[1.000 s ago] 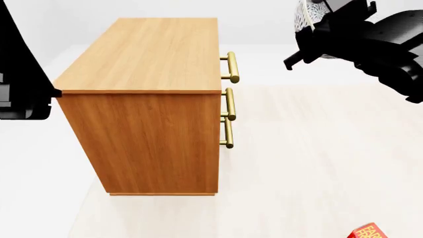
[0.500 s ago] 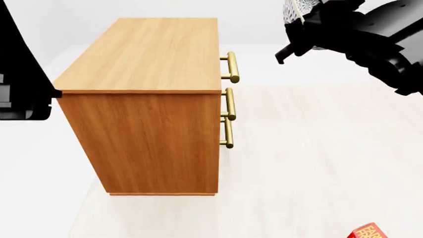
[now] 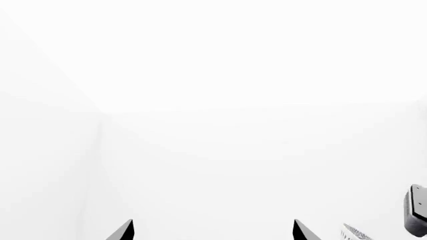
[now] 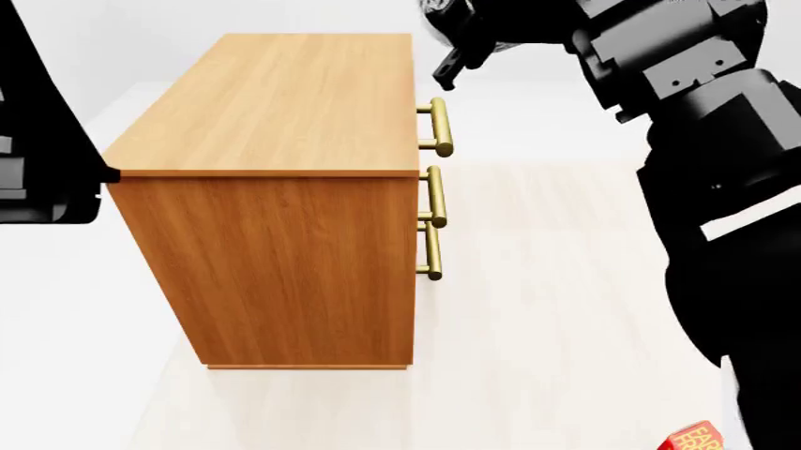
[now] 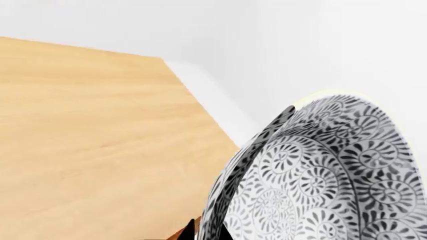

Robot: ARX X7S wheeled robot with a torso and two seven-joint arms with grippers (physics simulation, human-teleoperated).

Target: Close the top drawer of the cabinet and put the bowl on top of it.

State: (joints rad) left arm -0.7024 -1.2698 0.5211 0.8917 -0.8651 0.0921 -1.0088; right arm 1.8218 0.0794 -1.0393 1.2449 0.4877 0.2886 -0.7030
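Bowl [image 5: 320, 175] gripped by right gripper [image 4: 466, 37] above cabinet [image 4: 281, 187] edge — left gripper [image 3: 212, 232] spread, empty.

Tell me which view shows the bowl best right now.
The right wrist view: the bowl fills much of the frame, patterned surface and pale rim clear, held in the right gripper over the cabinet top. The head view shows only a sliver at the top edge behind the arm. The left wrist view shows only a patterned scrap at its edge.
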